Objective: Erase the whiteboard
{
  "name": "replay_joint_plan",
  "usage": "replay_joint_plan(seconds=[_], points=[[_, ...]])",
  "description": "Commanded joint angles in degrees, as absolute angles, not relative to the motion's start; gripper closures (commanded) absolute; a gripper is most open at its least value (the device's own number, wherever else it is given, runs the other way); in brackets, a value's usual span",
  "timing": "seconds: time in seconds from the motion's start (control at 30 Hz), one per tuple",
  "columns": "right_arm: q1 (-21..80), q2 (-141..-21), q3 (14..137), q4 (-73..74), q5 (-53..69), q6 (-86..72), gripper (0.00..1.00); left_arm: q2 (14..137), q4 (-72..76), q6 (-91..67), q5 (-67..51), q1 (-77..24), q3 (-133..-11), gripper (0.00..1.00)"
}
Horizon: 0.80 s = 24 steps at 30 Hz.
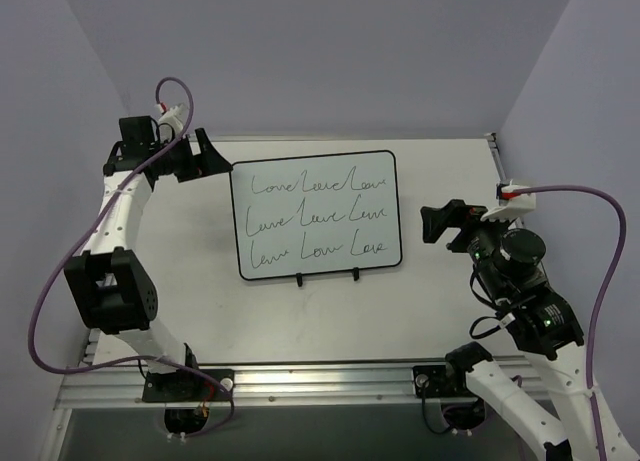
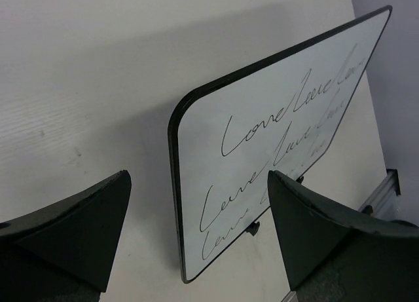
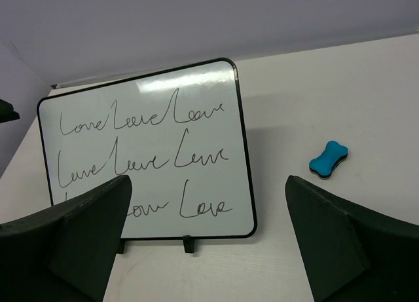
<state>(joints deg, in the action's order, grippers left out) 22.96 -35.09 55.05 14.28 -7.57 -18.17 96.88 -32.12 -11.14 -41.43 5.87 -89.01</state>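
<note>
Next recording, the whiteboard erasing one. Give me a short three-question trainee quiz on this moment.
1. True or false: the white rectangular whiteboard with the thin black frame is already wiped clean.
2. Where is the small blue bone-shaped eraser? A) lying on the board; B) on the white table, apart from the board; C) tucked under the board.
3. Fill in: the left gripper and the right gripper both have their jaws ___, holding nothing.
Key: 1 false, three rows of dark cursive writing cover it; 2 B; 3 open.
</note>
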Motion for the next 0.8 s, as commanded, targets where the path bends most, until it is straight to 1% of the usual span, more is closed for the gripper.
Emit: replay_joint_plan(seconds=[0.0, 0.1, 0.23, 0.3, 0.4, 0.43, 0.53, 0.57, 0.63, 0.67, 0.73, 0.77], points=[[23.2, -33.7, 55.5, 14.4, -4.7, -15.6, 0.00, 100.0, -28.9, -6.8, -56.7, 6.5, -92.7, 0.06], [23.3, -33.0, 55.1, 14.2, -4.6, -15.1, 0.00, 104.4, -24.7, -8.0, -60.3, 6.5, -92.3, 0.06], [23.6, -33.2, 55.4, 14.4, -5.0, -14.5, 0.00, 109.6, -27.5, -6.2, -64.3, 6.2, -95.9, 0.06], [23.6, -33.7, 54.8, 14.2, -7.9, -14.5, 0.00, 112.2, -26.8, -6.8, -65.6, 6.3, -96.7, 0.06], [23.6, -36.0, 54.9, 15.0, -9.8, -14.9, 0.00, 116.2, -27.2, -7.3, -68.9, 6.3, -98.8, 0.00], [23.6, -37.3, 55.0, 15.1, -9.5, -15.0, 0.00, 116.5, -26.3, -7.9, -69.4, 6.2, -98.8, 0.12], [23.6, -38.3, 54.4, 14.6, -8.8, -15.4, 0.00, 116.4, -22.5, -9.1, -70.0, 5.7, -97.5, 0.18], [23.6, -38.4, 54.3, 14.2, -8.9, -15.4, 0.00, 116.1, -22.0, -9.3, -70.4, 5.8, -97.1, 0.28], [23.6, -39.1, 54.0, 14.1, -9.1, -15.6, 0.00, 115.1, -18.7, -11.1, -70.9, 6.1, -95.9, 0.42], [23.6, -39.4, 53.9, 13.8, -9.1, -15.6, 0.00, 115.0, -17.9, -11.9, -71.3, 6.4, -95.5, 0.47], [23.6, -40.2, 53.8, 13.5, -8.1, -15.6, 0.00, 115.0, -12.9, -15.7, -73.1, 6.7, -94.3, 0.50], [23.6, -40.5, 53.8, 13.3, -8.0, -15.6, 0.00, 115.0, -11.4, -16.5, -73.5, 6.7, -93.9, 0.58]])
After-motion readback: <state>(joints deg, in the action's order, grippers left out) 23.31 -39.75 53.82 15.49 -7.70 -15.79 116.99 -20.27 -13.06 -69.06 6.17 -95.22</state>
